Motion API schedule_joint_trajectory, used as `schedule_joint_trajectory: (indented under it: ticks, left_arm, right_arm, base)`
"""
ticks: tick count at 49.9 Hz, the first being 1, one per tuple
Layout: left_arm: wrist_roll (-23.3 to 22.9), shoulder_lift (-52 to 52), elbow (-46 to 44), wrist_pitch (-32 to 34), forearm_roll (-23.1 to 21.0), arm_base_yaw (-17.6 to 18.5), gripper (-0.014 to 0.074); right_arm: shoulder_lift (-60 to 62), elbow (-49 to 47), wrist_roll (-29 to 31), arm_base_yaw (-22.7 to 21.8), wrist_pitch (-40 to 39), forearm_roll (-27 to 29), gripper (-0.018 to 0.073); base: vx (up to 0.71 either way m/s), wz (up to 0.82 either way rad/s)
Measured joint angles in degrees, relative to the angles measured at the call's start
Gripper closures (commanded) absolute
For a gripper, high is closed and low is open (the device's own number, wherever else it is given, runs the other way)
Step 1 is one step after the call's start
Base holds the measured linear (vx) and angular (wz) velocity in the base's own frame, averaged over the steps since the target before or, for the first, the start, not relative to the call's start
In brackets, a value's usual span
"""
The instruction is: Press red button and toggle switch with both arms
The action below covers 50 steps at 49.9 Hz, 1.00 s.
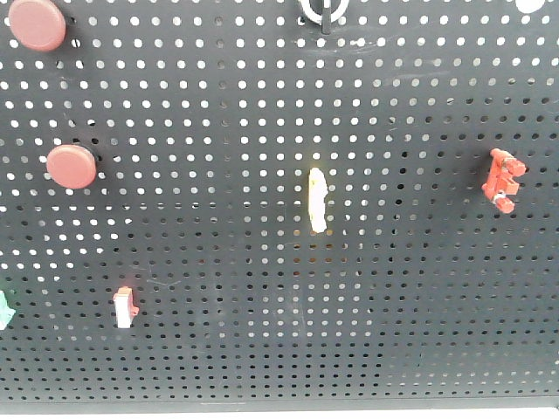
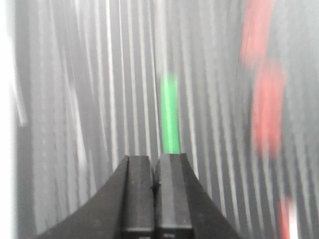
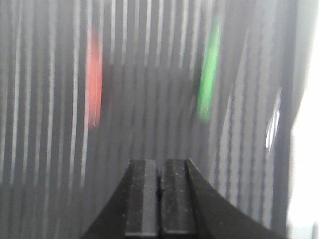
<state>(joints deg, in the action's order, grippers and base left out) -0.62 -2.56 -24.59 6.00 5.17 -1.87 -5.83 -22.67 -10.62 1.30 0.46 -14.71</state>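
On the black pegboard panel (image 1: pixel 262 367), front view, the fixtures are spread wide. The upper red button (image 1: pixel 35 24) and lower red button (image 1: pixel 72 166) sit at the left. The pale yellow lever (image 1: pixel 319 201) is in the middle. The toggle switch (image 1: pixel 504 181), a small red ridged lever, is far right at mid height, well apart from both buttons. A small white-and-red switch (image 1: pixel 125 308) sits low left, and a green piece (image 1: pixel 3 310) is cut by the left edge. No arm shows in this view.

Judgement: buttons left and toggle right lets each arm work its own side without crossing. Which of the two buttons is meant, I cannot tell.

Left gripper (image 2: pixel 155 172): jaws closed pad to pad, nothing between them. Right gripper (image 3: pixel 159 174): the same, clenched and empty. Likely reason: closed jaws make one blunt tip, better for pushing a cap or nudging a lever than two spread fingers.

Both wrist views are smeared into vertical streaks. The left wrist view shows a green streak (image 2: pixel 170 114) above the tip and red blurs (image 2: pixel 266 109) to the right. The right wrist view shows a red streak (image 3: pixel 93 79) upper left and a green streak (image 3: pixel 209 74) upper right. Too blurred to match any streak to a fixture, or to judge whether either tip touches the panel.

Neither press nor toggle looks started.
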Motion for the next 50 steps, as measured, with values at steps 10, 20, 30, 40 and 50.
schedule_joint_trajectory:
  ticks: [10, 20, 30, 40, 50]
  left_arm:
    - [0.0, -12.51, -21.37, -11.94, 4.08, 0.0, 0.0594]
    - [0.0, -25.66, -27.12, -18.65, 4.08, 0.0, 0.0594]
    - [0.0, -33.83, -27.12, -18.79, 0.24, 0.25, 0.0594]
    - [5.51, -40.62, -29.39, -6.46, -5.17, 10.38, 0.0594]
    - [7.49, -46.47, -36.09, -6.0, -5.17, 18.82, 0.0594]
  right_arm:
    - [-12.78, -18.39, 0.17, 0.0, 2.45, -0.04, 0.0559]
    - [-26.09, -24.35, 0.23, 0.0, 2.52, -0.04, 0.0559]
    - [-32.86, -24.4, 0.23, 0.0, 1.26, -0.04, 0.0559]
    - [-34.25, -24.46, 0.23, 0.0, -4.55, -0.04, 0.0559]
    - [-34.25, -24.46, 0.23, 0.0, -4.57, -0.11, 0.0559]
  base:
    - [0.0, 0.0]
    - [0.0, 0.0]
    - [0.0, 0.0]
    - [0.0, 0.0]
    - [0.0, 0.0]
